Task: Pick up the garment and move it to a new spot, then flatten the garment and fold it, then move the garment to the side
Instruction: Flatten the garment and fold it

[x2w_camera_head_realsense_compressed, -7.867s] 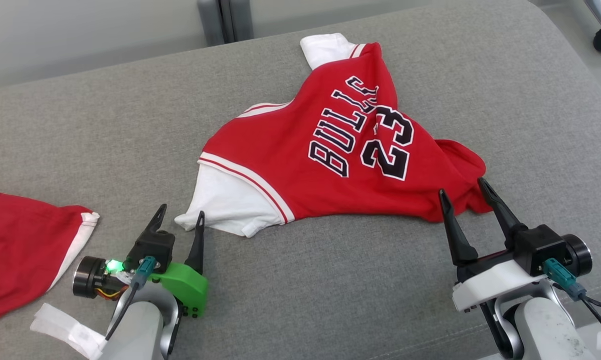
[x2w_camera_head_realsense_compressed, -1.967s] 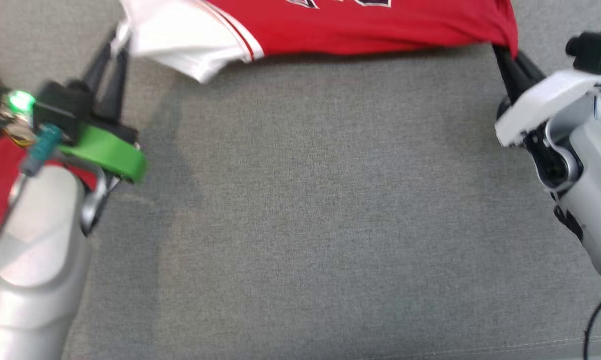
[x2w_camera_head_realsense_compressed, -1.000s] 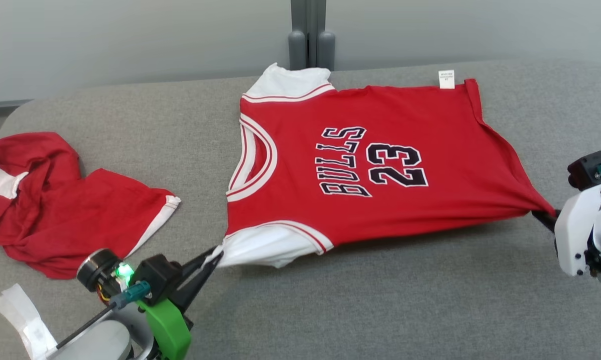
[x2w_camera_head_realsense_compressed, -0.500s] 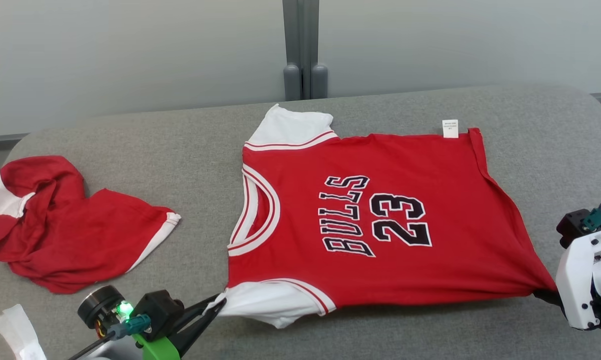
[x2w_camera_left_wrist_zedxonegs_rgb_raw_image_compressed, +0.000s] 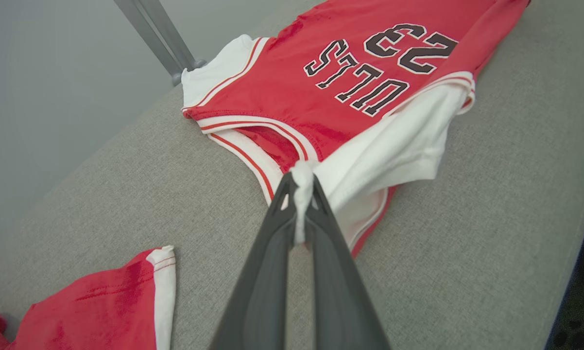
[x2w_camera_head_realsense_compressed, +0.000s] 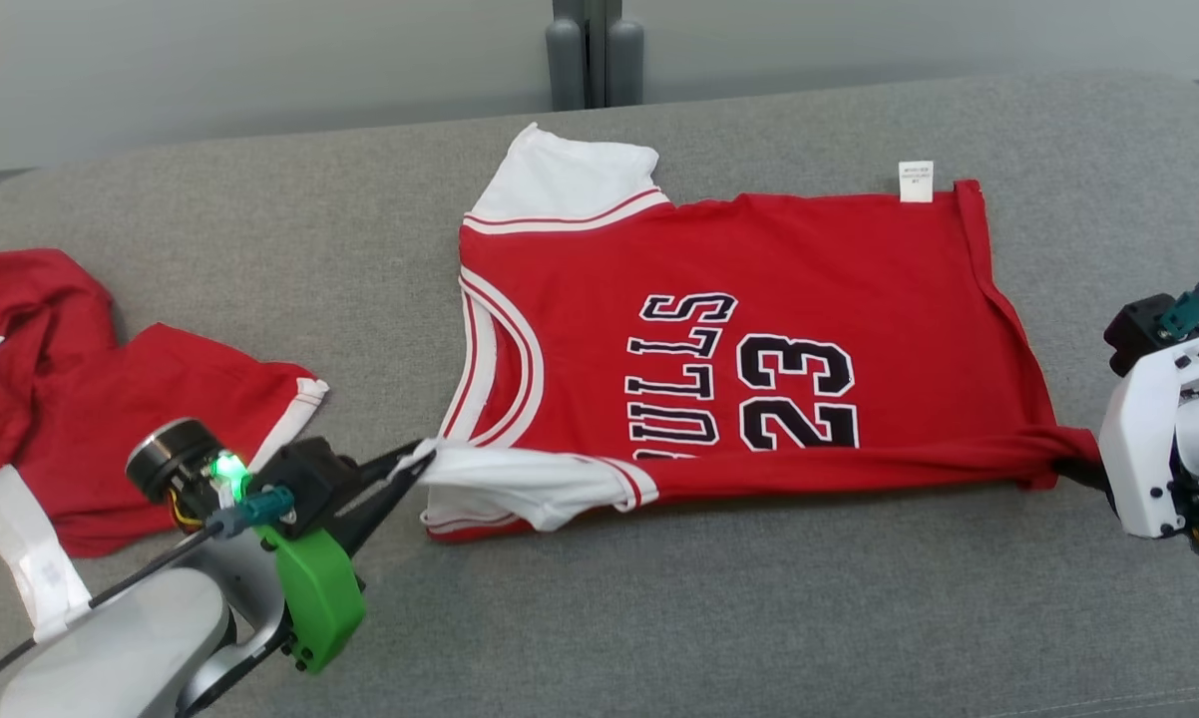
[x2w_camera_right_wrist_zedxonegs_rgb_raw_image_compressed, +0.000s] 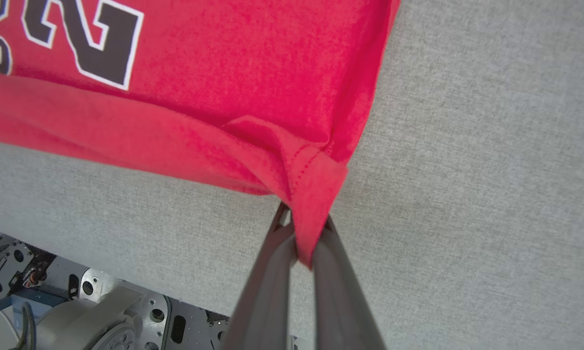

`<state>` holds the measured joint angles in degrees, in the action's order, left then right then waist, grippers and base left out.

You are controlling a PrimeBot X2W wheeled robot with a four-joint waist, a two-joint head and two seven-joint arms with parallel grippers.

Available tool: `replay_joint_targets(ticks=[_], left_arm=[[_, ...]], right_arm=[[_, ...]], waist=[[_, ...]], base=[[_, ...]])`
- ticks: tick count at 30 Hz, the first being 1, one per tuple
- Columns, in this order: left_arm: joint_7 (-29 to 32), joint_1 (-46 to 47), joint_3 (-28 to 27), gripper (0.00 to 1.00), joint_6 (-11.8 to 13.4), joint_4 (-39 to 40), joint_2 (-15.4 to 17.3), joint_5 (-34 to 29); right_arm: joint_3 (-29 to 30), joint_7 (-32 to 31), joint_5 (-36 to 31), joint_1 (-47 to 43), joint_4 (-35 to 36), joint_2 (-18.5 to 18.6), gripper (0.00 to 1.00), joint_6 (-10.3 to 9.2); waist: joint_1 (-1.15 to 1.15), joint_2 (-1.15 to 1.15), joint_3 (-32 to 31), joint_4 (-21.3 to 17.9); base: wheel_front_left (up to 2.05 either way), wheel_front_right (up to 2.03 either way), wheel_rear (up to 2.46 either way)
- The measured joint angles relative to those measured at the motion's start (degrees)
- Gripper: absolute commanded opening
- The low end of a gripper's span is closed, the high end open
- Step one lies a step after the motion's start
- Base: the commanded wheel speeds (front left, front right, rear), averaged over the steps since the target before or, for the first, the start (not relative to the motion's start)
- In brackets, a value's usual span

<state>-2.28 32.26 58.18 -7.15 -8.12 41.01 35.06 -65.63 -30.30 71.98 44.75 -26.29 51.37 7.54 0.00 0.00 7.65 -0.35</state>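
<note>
The garment point(x2w_camera_head_realsense_compressed: 809, 269) lies stretched sideways: the left gripper point(x2w_camera_head_realsense_compressed: 415, 465) pinches its white sleeve point(x2w_camera_head_realsense_compressed: 520, 481), the right gripper point(x2w_camera_head_realsense_compressed: 1070, 469) its red hem corner point(x2w_camera_head_realsense_compressed: 1036, 451) (far edge straight ahead of both).

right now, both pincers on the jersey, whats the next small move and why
Probably carry both toward the far edge: left pincer pinches the jersey's sleeve, right pincer its corner, and the near edge already covers some lettering.
</note>
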Motion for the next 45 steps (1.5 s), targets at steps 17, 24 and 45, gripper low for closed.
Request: replay_joint_targets(ticks=[17, 24, 45], left_arm=[[-2.3, 12.5, 6.4, 0.19, -0.4, -11.5, -3.8, 1.9], [-6.6, 14.7, 3.2, 1.0, 3.8, -17.4, -7.9, 2.2], [-12.8, -1.6, -31.6, 1.0, 17.3, -2.7, -20.6, -5.1]], right_arm=[[0.8, -1.6, -2.8, 7.4, -4.0, -3.5, 1.0, 0.0], [4.2, 4.4, -3.1, 8.5, -9.0, -6.3, 1.0, -0.01], [17.1, 45.1, -6.6, 1.3, -14.3, -14.2, 1.0, -0.04]], waist=[[0.0, 0.0, 9.3, -0.7], [0.0, 0.0, 9.7, -0.6], [0.0, 0.0, 4.2, -0.8]], base=[[0.0, 0.0, 0.0], [0.0, 0.0, 0.0], [0.0, 0.0, 0.0]])
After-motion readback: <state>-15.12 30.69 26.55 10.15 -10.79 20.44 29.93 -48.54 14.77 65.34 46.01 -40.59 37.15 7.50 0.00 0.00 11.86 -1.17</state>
